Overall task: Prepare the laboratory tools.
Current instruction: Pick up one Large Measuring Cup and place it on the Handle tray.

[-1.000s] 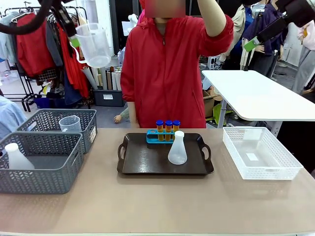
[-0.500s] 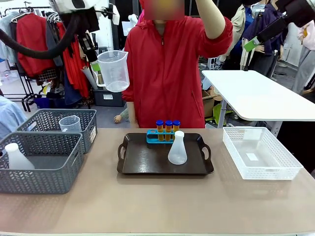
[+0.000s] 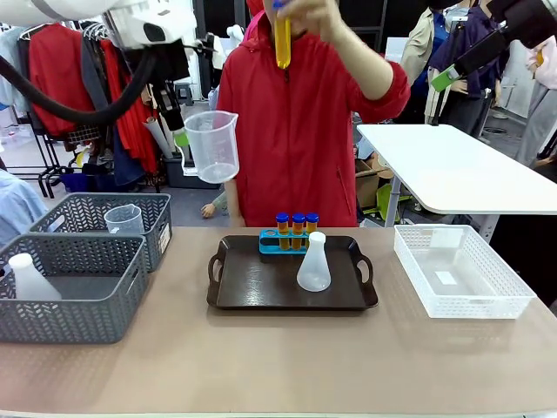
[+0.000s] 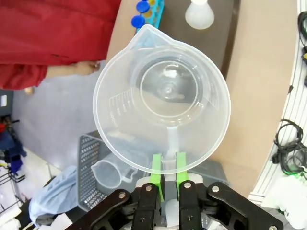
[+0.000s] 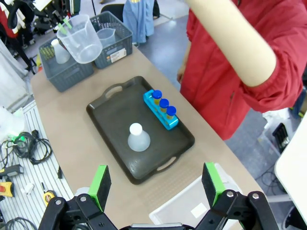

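Observation:
My left gripper (image 3: 180,139) is shut on the handle of a clear measuring beaker (image 3: 211,144), held high above the table's left half. In the left wrist view the beaker (image 4: 160,105) hangs mouth-on, with its handle between the green pads of the gripper (image 4: 168,167). A dark tray (image 3: 252,283) carries a blue rack (image 3: 271,245) with three blue-capped tubes (image 3: 297,228) and a white conical flask (image 3: 313,263). The person's raised hand holds another tube (image 3: 283,39). My right gripper (image 5: 156,184) stands open, high at the right (image 3: 448,77), nothing between its fingers.
Two grey mesh baskets (image 3: 83,300) stand at the table's left, one holding a second beaker (image 3: 124,218), the other a flask (image 3: 30,279). A white lattice bin (image 3: 461,270) sits right of the tray. The person in red stands behind the tray.
My left arm has carried the beaker rightward and lower, toward the tray. The person's raised hand has come down, bringing a tube into view. The right arm has stayed still.

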Action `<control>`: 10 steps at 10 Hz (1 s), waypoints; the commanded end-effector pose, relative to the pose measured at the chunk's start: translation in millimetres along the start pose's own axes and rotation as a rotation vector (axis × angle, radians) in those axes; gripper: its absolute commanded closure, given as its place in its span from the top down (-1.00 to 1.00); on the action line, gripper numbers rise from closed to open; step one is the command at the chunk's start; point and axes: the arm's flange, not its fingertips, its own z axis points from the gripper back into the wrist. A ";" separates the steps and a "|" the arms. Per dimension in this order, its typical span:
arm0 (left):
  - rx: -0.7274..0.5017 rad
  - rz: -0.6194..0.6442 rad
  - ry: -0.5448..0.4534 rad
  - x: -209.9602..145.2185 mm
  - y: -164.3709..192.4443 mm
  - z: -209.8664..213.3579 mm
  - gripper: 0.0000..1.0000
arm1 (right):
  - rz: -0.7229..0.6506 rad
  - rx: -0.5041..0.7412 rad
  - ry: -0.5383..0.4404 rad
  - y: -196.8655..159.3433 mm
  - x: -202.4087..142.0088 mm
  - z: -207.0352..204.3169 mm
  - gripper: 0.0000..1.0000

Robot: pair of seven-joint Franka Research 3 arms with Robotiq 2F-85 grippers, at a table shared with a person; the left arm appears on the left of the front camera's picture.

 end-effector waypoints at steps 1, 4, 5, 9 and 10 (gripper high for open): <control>-0.040 -0.033 -0.005 -1.0 -3.3 -20.8 -1.00 | 0.006 0.010 -0.012 -0.6 0.5 1.2 1.00; -0.065 -0.052 0.012 2.7 -7.4 -31.4 -1.00 | 0.006 0.010 -0.012 -0.6 0.5 1.2 1.00; -0.062 -0.046 0.012 2.3 -6.7 -31.4 -1.00 | 0.006 0.010 -0.012 -0.6 0.5 1.2 1.00; -0.048 -0.015 0.015 -11.9 -0.2 -22.3 -1.00 | 0.006 0.010 -0.012 -0.6 0.5 1.2 1.00; -0.045 0.002 0.013 -17.0 2.4 -20.2 -1.00 | 0.006 0.010 -0.012 -0.6 0.5 1.2 1.00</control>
